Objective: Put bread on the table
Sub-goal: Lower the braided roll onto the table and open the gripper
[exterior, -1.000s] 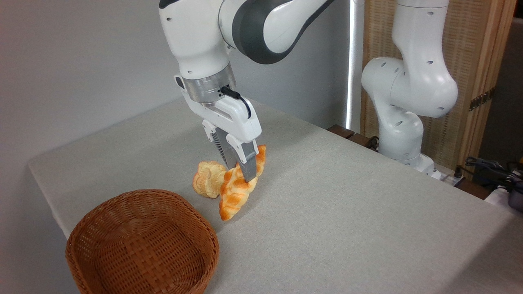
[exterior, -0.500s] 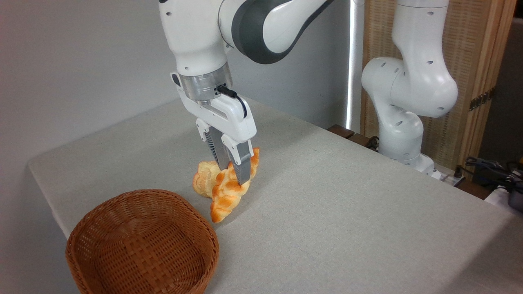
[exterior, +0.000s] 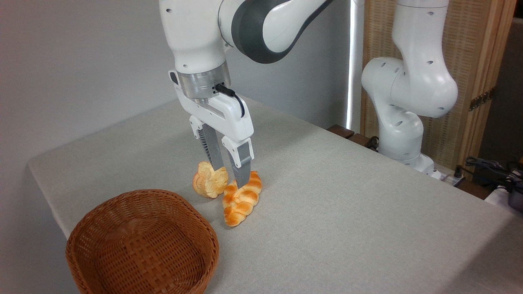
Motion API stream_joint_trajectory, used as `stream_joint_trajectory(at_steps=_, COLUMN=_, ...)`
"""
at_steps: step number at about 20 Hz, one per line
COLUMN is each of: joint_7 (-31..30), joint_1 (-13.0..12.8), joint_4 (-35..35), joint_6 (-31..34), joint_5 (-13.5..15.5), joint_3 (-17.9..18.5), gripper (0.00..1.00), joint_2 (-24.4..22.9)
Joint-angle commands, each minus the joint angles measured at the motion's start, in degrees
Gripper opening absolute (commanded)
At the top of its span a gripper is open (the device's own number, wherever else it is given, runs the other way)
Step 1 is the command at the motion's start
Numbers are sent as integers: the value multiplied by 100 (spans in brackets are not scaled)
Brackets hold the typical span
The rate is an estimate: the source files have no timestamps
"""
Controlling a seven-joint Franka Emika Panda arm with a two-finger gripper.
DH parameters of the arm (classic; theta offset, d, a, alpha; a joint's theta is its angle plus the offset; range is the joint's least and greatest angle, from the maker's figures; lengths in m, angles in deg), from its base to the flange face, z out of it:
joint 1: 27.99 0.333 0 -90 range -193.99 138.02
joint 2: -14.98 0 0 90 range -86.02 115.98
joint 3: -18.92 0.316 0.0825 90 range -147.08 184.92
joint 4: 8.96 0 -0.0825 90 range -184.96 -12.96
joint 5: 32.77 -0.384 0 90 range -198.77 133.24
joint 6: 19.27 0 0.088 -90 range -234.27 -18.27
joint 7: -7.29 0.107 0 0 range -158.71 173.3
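The bread (exterior: 242, 199) lies flat on the grey worktop (exterior: 347, 204), just left of the frame's centre, with its long axis running toward the lower left. My fingers (exterior: 228, 175) stand parted above its upper end. The nearer finger's tip sits at or just over the crust; I cannot tell whether it touches. Nothing is gripped.

Finding: the loaf is still to be delivered to the basket, and the step in hand is to rise clear for a new grip. A straight vertical lift is indicated, with the fingers kept spread so neither pad drags the glossy crust and rolls the loaf.

The small knotted bun (exterior: 209, 183) sits just left of the loaf, behind the farther finger. Any sideways drift on the way up would risk nudging it.

The wicker basket (exterior: 141, 241) occupies the lower left, empty as far as I can see and apart from both items. My retreat should stay clear of its rim.
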Motion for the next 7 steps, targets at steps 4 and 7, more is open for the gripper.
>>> stream_joint_trajectory(at_steps=4, joint_7=61, joint_1=17, joint_4=12, joint_6=-634, joint_5=275, joint_3=81, gripper=100, joint_2=-52)
stream_joint_trajectory(at_steps=7, joint_7=61, joint_1=17, joint_4=12, joint_6=-750, joint_5=381, joint_3=195, gripper=100, joint_2=-52)
